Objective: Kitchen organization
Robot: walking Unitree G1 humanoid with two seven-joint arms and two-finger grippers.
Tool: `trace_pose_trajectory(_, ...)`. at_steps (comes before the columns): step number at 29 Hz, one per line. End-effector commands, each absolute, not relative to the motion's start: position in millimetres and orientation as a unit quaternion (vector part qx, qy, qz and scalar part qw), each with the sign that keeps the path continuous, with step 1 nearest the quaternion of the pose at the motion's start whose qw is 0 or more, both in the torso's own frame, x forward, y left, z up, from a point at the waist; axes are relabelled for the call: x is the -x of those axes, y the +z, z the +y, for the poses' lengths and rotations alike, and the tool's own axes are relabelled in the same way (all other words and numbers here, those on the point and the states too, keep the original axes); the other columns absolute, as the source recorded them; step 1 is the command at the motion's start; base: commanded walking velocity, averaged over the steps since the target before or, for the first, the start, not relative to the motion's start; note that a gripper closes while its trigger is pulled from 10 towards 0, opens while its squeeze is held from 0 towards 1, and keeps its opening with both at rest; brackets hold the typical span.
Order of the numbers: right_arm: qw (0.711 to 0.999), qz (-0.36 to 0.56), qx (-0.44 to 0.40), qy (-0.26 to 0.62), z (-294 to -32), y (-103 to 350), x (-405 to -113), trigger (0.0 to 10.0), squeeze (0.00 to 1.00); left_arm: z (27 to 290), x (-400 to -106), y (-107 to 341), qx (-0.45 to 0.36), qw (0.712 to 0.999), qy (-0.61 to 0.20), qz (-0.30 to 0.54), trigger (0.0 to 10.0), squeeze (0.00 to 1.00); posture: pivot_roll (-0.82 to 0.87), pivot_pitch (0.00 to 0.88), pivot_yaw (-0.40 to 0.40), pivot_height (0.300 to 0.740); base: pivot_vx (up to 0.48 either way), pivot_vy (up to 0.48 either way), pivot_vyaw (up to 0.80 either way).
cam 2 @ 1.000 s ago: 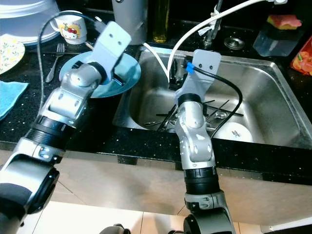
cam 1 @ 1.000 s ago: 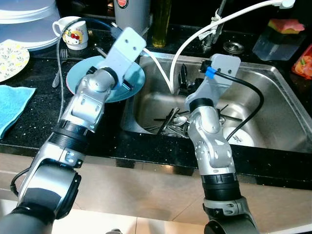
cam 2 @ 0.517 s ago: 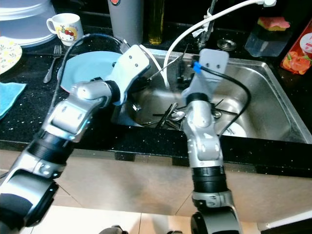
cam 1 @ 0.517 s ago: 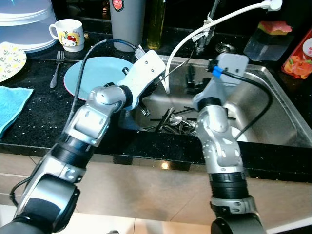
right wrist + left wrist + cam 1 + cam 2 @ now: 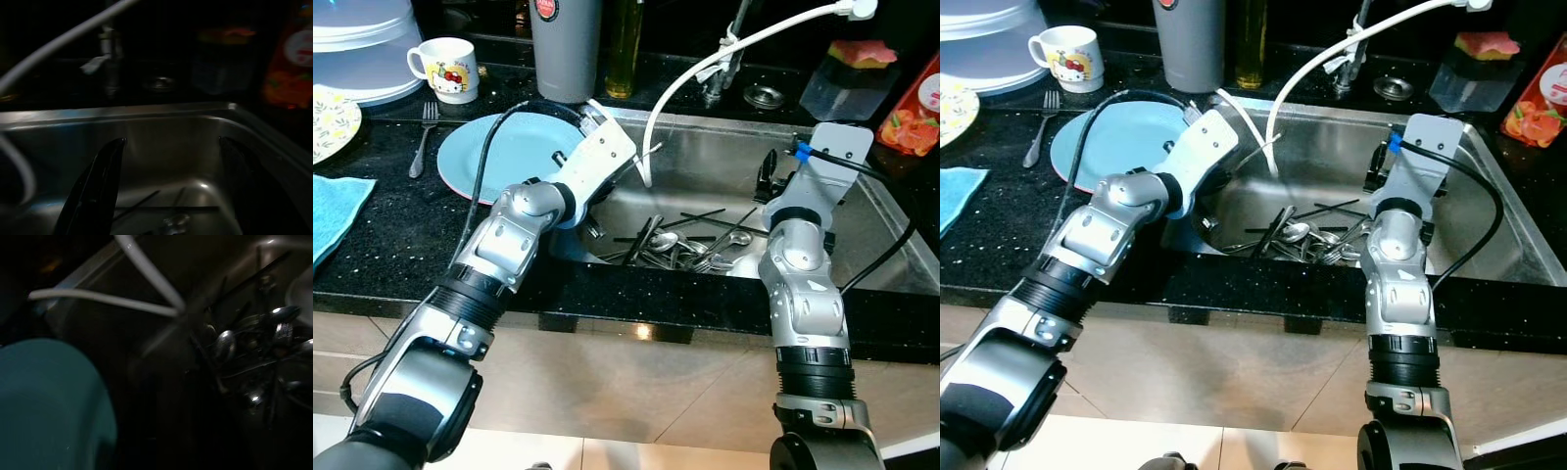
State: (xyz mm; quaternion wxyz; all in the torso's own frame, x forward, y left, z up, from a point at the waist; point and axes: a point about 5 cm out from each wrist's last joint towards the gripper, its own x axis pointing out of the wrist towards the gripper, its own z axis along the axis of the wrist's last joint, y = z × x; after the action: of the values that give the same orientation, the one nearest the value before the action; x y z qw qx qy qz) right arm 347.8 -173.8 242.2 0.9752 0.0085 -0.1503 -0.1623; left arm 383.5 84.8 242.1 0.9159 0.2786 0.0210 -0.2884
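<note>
Already at the sink (image 5: pixel 862 211): right claw (image 5: pixel 171 186) spread wide over the cutlery pile (image 5: pixel 690 250), left claw (image 5: pixel 592 227) spread unclear beside it; risks snagging the white hose (image 5: pixel 651 137) and tangling utensils

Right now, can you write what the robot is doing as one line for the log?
left gripper: at sink's left edge, by plate | right gripper: open over sink | cutlery: piled in sink, one thin utensil in left gripper

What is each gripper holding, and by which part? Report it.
Right gripper: nothing; its jaws stand open above the stainless steel sink. Left gripper: a thin utensil; it is at the sink's left edge.
</note>
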Motion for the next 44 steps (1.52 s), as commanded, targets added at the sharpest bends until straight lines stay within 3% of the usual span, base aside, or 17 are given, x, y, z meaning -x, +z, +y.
trace_pose_trajectory(1, 0.975, -0.161, -0.012, -0.154, -169.4, 245.6, -347.5, 10.0, 0.0, 84.0, -386.0, 245.2, -0.279, 0.918, -0.281, 0.018, 10.0, 1.0, 0.29, 0.075, -0.075, 0.74, 0.0, 0.0, 0.0)
trace_pose_trajectory(2, 0.976, -0.163, -0.015, -0.144, -164.1, 246.5, -348.4, 10.0, 0.0, 87.4, -389.1, 251.1, -0.278, 0.924, -0.263, 0.005, 10.0, 0.0, 0.29, 0.075, -0.075, 0.74, 0.0, 0.0, 0.0)
trace_pose_trajectory(11, 0.977, -0.169, -0.026, -0.125, -159.5, 249.3, -350.2, 10.0, 0.0, 95.4, -393.3, 269.2, -0.274, 0.932, -0.233, -0.04, 10.0, 0.0, 0.29, 0.068, -0.085, 0.74, 0.0, 0.0, 0.0)
trace_pose_trajectory(15, 0.977, -0.17, -0.028, -0.124, -159.8, 249.6, -350.2, 10.0, 0.0, 116.4, -402.6, 288.5, -0.241, 0.95, -0.191, -0.051, 10.0, 0.0, 0.29, 0.075, -0.09, 0.74, 0.0, 0.0, 0.0)
trace_pose_trajectory(24, 0.977, -0.17, -0.026, -0.123, -160.5, 250.6, -350.2, 10.0, 0.0, 128.4, -403.1, 312.2, -0.221, 0.953, -0.181, -0.1, 10.0, 0.0, 0.25, 0.085, -0.097, 0.74, 0.0, 0.0, 0.0)
trace_pose_trajectory(32, 0.977, -0.17, -0.027, -0.123, -160.6, 250.1, -349.6, 10.0, 0.0, 133.4, -404.8, 314.7, -0.255, 0.946, -0.167, -0.113, 10.0, 0.0, 0.25, 0.087, -0.095, 0.74, 0.0, 0.0, 0.0)
trace_pose_trajectory(39, 0.979, -0.168, -0.033, -0.112, -154.4, 249.9, -351.7, 10.0, 0.0, 159.3, -407.9, 318.2, -0.275, 0.948, -0.118, -0.111, 10.0, 0.0, 0.31, 0.097, -0.109, 0.74, 0.0, 0.0, 0.0)
trace_pose_trajectory(44, 0.979, -0.171, -0.032, -0.103, -151.8, 252.8, -354.0, 10.0, 0.0, 153.3, -409.1, 318.1, -0.289, 0.942, -0.12, -0.119, 10.0, 0.0, 0.3, 0.096, -0.123, 0.74, 0.0, 0.0, 0.0)
